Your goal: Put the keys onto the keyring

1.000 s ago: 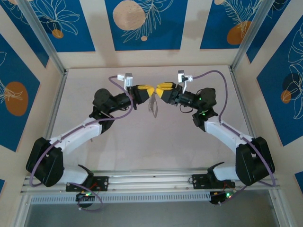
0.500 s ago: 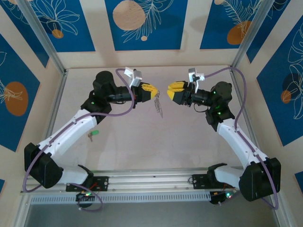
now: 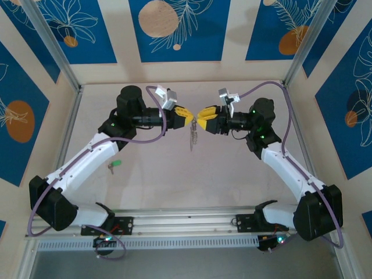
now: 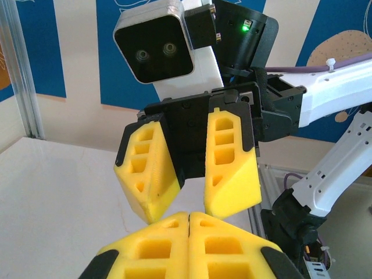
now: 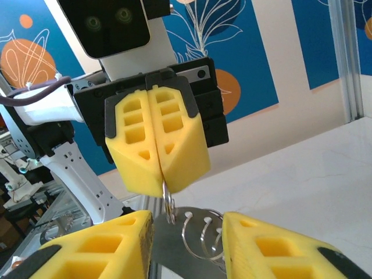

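Left hand (image 3: 189,120) and right hand (image 3: 201,117) nearly tip to tip, keyring (image 3: 192,138) dangling between, table (image 3: 174,186) below.

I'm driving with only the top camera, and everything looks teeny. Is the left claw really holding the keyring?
Observer: Yes. The right wrist camera shows the left claw shut, with the keyring pinched by its thin wire at the fingertips.
Operator: Is my right claw grabbing anything?
Observer: Not yet. The left wrist camera shows the right claw with a clear gap between its yellow fingers.
Operator: Where are the keys?
Observer: On the table, beside the left arm. Only silvery rings hang from the left claw, in the gap of the right claw. I can't tell whether they touch it.
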